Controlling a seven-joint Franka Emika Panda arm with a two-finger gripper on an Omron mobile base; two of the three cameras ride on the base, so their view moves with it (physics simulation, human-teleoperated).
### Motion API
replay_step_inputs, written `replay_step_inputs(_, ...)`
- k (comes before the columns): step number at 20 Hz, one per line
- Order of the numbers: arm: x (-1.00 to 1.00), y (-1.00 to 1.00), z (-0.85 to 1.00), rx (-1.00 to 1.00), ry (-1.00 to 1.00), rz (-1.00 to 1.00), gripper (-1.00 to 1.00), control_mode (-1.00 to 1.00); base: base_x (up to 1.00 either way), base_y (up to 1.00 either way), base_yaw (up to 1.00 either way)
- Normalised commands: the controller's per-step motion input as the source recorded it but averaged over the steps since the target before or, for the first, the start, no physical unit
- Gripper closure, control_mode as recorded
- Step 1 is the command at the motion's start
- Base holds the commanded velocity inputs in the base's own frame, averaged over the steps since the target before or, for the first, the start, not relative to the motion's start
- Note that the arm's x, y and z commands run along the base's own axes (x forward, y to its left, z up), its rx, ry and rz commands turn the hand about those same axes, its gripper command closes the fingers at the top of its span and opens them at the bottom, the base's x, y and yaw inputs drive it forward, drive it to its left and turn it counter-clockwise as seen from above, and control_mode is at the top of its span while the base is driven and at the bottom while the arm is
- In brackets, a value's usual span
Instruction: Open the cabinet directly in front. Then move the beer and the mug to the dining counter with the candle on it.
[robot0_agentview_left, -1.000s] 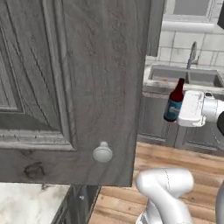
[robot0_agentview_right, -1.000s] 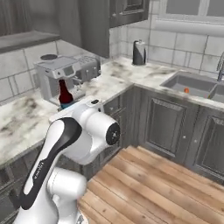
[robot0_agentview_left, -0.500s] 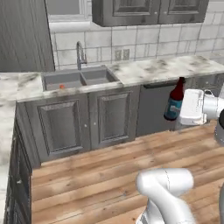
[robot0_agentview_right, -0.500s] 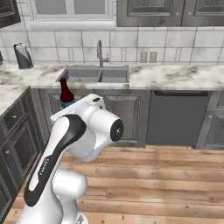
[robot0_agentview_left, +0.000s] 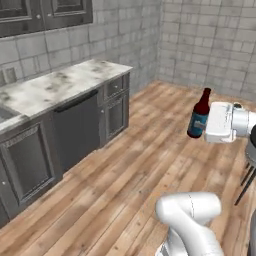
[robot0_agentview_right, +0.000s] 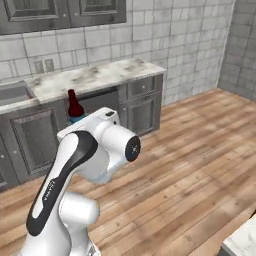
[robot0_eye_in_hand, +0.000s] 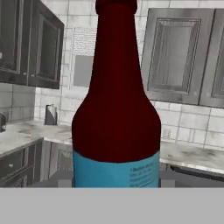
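The beer (robot0_agentview_left: 200, 107) is a dark brown-red bottle with a blue label. It hangs upright in the air over the wooden floor, with my gripper (robot0_agentview_left: 205, 126) shut on its lower body from the right. In the right base view only its neck and shoulder (robot0_agentview_right: 74, 107) show behind my arm. In the hand view the beer (robot0_eye_in_hand: 116, 113) stands very close, with my fingertips hidden. A corner of the dining counter's white marble slab (robot0_agentview_right: 243, 241) shows at the lower right. The mug and the candle are out of view. I cannot tell which wall cabinet is the task's cabinet.
A marble worktop (robot0_agentview_left: 60, 85) on grey base cabinets runs along the tiled wall to my left and ends near the room's corner. Dark wall cabinets (robot0_agentview_left: 45, 15) hang above it. Black chair legs (robot0_agentview_left: 246, 179) stand at the right edge. Open wooden floor (robot0_agentview_right: 190, 150) lies ahead.
The whole picture has swung: the base has turned, so the sink and its counter have slid away to the left. The bottle stays in my grip at the same height.
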Motion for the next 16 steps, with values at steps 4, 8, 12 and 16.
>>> replay_step_inputs(4, 0.0, 0.0, 0.0, 0.0, 0.0, 0.0, 1.0, 1.0, 0.0, -0.37, -0.9)
replay_step_inputs(8, 0.0, 0.0, 0.0, 0.0, 0.0, 0.0, 1.0, 1.0, 0.02, -0.22, -0.81)
replay_step_inputs(12, 0.0, 0.0, 0.0, 0.0, 0.0, 0.0, 1.0, 1.0, 0.16, 0.22, -0.51)
replay_step_inputs(16, 0.0, 0.0, 0.0, 0.0, 0.0, 0.0, 1.0, 1.0, 0.05, 0.95, -0.12)
